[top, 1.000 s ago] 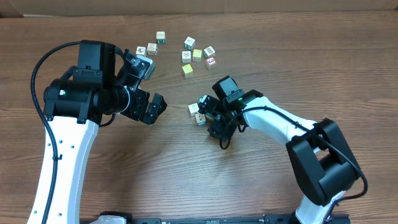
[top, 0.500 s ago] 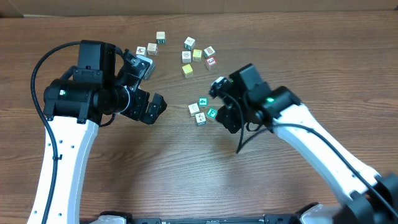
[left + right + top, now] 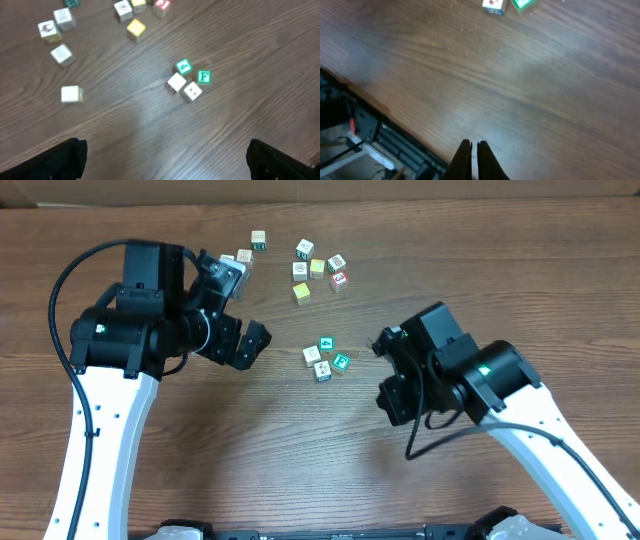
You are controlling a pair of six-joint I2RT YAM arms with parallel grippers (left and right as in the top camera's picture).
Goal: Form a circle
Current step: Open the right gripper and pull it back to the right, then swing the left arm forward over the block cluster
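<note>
The circle is a tight cluster of four small cubes at mid-table: a teal cube, a whitish cube, a second teal cube and a pale cube. They also show in the left wrist view, with the teal cube at the top of the cluster. My left gripper hangs left of the cluster, open wide and holding nothing. My right gripper is off to the right and nearer the front edge, shut and empty. Only two of the cubes reach the top edge of the right wrist view.
Several loose cubes lie scattered at the back: a yellow one, a red one, white ones and a group further left. The table's front edge and the dark frame show below the right gripper.
My right gripper left the cluster, pulled back to the right and toward the front, and shut with nothing in it. The four cubes stayed put. The left arm shifted slightly.
</note>
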